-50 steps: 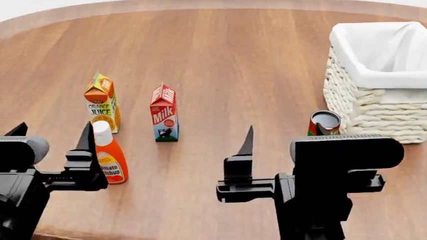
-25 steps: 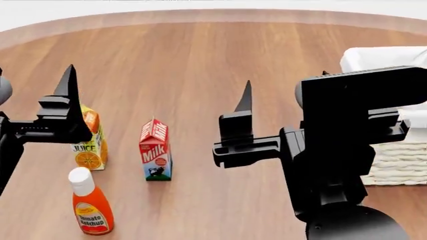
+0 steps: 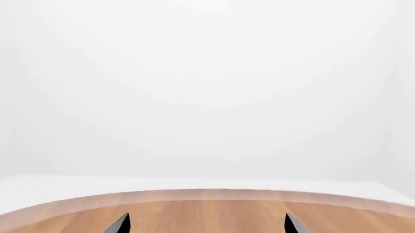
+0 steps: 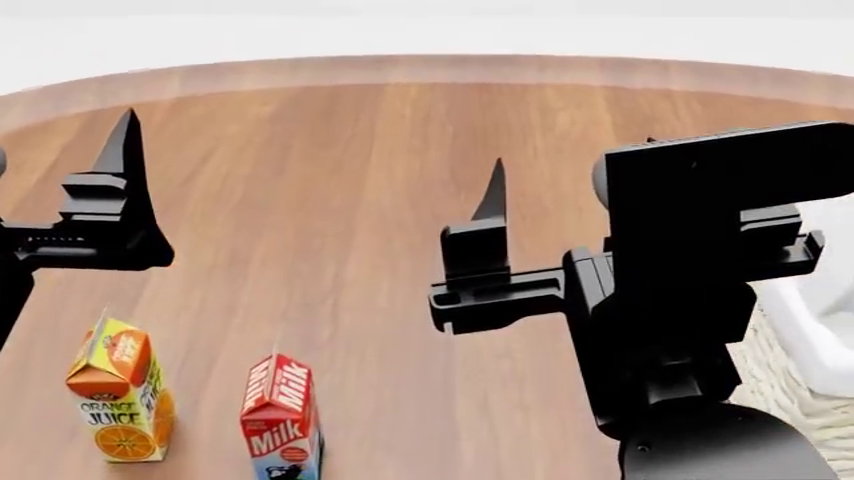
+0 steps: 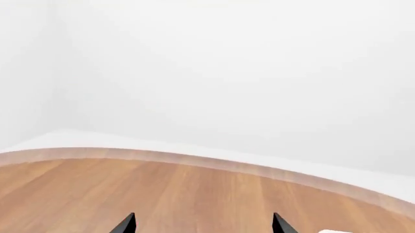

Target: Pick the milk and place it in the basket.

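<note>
We see a big round wooden table [image 4: 334,200] with a pale edge, and the room around it is plain white with nothing on the walls. Our left pincer [image 3: 206,224] and our right pincer [image 5: 202,223] are both held up in the air over the table, pointing at the far edge. In each wrist view the two black tips stand wide apart with only bare wood between them, so both pincers are apart and hold nothing. The milk [image 4: 280,418] stands upright on the wood, below and between the two pincers, nearer to us than their tips and well apart from both. Just beside it, on the left pincer's side, stands the juice [image 4: 120,404], also upright, and the two cartons do not touch. The basket [image 4: 801,360] sits on the far side of the right pincer, and the black right arm hides part of it, and the picture's edge cuts off much of the rest. We can see only a bit of its woven wall and white cloth.
</note>
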`<state>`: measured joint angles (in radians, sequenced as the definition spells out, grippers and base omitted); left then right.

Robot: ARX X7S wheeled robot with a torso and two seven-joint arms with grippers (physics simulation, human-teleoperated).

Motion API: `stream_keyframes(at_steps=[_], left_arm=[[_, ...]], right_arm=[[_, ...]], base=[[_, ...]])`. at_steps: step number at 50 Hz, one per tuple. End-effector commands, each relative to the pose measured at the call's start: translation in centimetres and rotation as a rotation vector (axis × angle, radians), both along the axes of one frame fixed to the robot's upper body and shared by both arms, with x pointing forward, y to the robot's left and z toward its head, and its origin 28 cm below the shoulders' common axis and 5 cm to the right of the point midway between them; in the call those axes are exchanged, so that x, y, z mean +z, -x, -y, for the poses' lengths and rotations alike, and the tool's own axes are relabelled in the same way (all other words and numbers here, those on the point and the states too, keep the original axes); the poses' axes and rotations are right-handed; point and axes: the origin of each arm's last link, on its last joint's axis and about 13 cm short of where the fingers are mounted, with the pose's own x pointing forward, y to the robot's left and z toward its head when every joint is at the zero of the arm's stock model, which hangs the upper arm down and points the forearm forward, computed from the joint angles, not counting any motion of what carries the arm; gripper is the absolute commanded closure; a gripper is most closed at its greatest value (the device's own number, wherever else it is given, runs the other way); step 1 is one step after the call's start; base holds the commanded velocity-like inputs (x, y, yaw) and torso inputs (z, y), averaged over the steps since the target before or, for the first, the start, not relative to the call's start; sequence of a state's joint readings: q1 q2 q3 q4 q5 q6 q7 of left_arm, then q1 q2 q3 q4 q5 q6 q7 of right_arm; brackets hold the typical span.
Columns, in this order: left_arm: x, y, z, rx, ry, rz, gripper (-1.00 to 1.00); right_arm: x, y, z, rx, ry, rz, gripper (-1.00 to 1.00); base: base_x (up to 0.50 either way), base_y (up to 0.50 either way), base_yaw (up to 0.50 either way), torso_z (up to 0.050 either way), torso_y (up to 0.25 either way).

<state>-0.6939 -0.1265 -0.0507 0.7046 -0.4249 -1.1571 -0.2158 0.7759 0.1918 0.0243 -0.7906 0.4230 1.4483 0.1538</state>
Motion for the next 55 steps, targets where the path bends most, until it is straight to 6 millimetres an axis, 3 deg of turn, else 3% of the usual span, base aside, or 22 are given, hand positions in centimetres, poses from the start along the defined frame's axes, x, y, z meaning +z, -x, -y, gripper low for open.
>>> stream_keyframes(at_steps=[1, 30, 37, 40, 49, 55], left_arm=[[0.1, -0.1, 0.0, 0.003, -0.006, 0.004, -1.00], [0.0, 0.0, 0.0, 0.005, -0.009, 0.007, -1.00], [-0.1, -0.2, -0.1, 0.007, -0.010, 0.004, -1.00], [-0.1, -0.2, -0.2, 0.009, -0.007, 0.004, -1.00], [0.0, -0.3, -0.4, 0.018, -0.006, 0.004, -1.00], [0.0, -0.3, -0.4, 0.016, -0.006, 0.004, -1.00]], right_arm=[[0.0, 0.0, 0.1, 0.000, 0.003, -0.005, -1.00], [-0.1, -0.4, 0.2, -0.046, -0.038, -0.033, -1.00], [-0.8, -1.0, 0.2, 0.092, -0.043, -0.134, -1.00], [-1.0, -1.3, 0.4, 0.070, 0.014, -0.166, -1.00], [-0.6, -1.7, 2.4, 0.341, -0.109, -0.235, -1.00], [-0.8, -1.7, 3.0, 0.403, -0.118, -0.295, -1.00]], base=[[0.50, 0.00, 0.00, 0.000, 0.000], [0.47, 0.00, 0.00, 0.000, 0.001], [0.00, 0.00, 0.00, 0.000, 0.000], [0.00, 0.00, 0.00, 0.000, 0.000], [0.00, 0.00, 0.00, 0.000, 0.000], [0.00, 0.00, 0.00, 0.000, 0.000]])
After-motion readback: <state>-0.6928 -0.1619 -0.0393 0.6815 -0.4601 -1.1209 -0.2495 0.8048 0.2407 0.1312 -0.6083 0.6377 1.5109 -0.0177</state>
